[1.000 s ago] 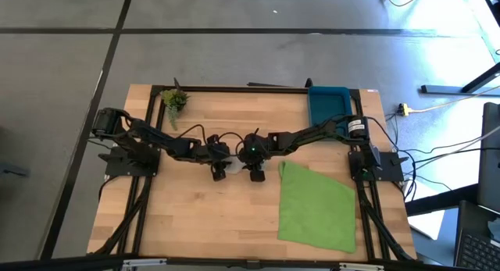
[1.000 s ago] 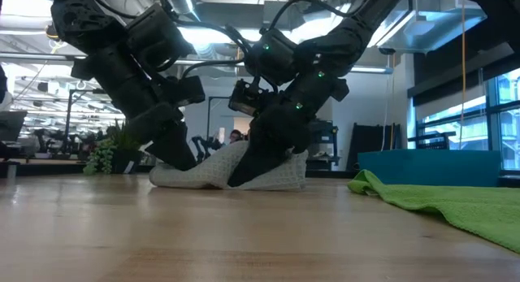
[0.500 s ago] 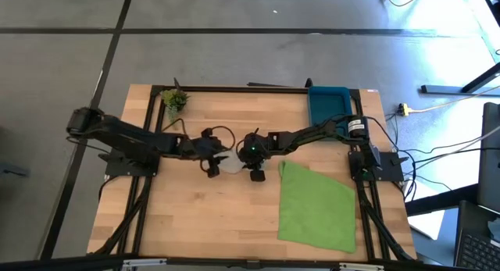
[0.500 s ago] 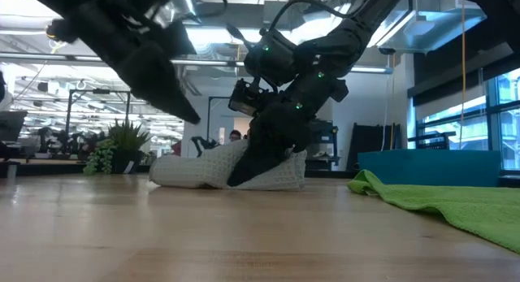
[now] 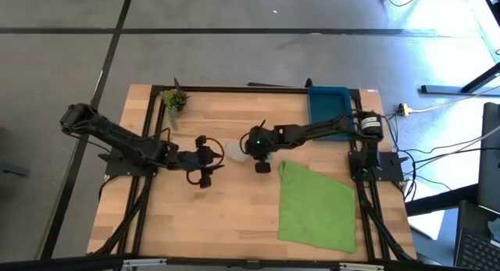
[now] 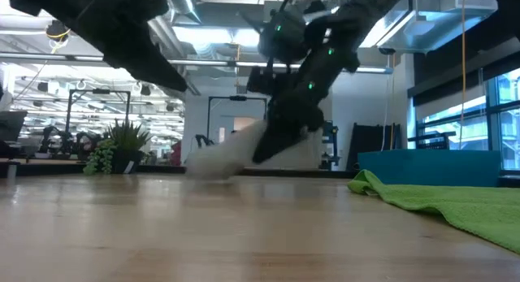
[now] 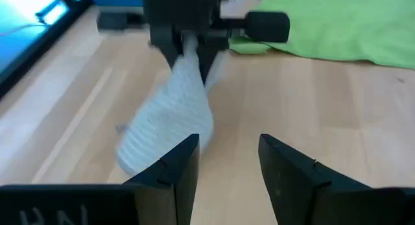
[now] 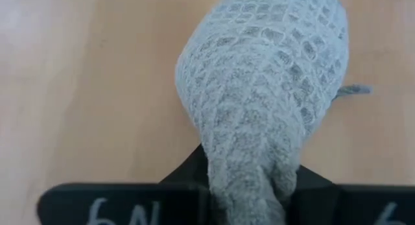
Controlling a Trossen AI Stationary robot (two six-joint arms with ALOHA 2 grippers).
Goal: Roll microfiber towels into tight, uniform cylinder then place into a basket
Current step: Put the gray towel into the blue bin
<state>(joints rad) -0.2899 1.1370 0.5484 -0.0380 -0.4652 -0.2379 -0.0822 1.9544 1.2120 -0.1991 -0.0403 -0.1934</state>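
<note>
Small green plant sprig (image 5: 174,100): lies at the far left corner of the pale wooden bench (image 5: 234,216).
Left gripper (image 5: 205,180): hovers left of the bench's centre, its jaws standing part open with nothing between them; in its own wrist view the two dark fingers (image 7: 172,170) frame the grey roll ahead.
Light grey waffle-weave microfiber towel (image 8: 266,115): rolled into a short cylinder near the bench's centre, pinched at one end and hanging tilted, its lower end close to the wood.
Right gripper (image 5: 255,146): jaws narrow, clamped on the grey roll's end.
Writing: white characters on both wrist housings, too cropped to read.
Bright green microfiber towel (image 5: 316,206): spread flat on the right.
Blue rectangular plastic basket (image 5: 328,104): far right corner, holding no towel.
</note>
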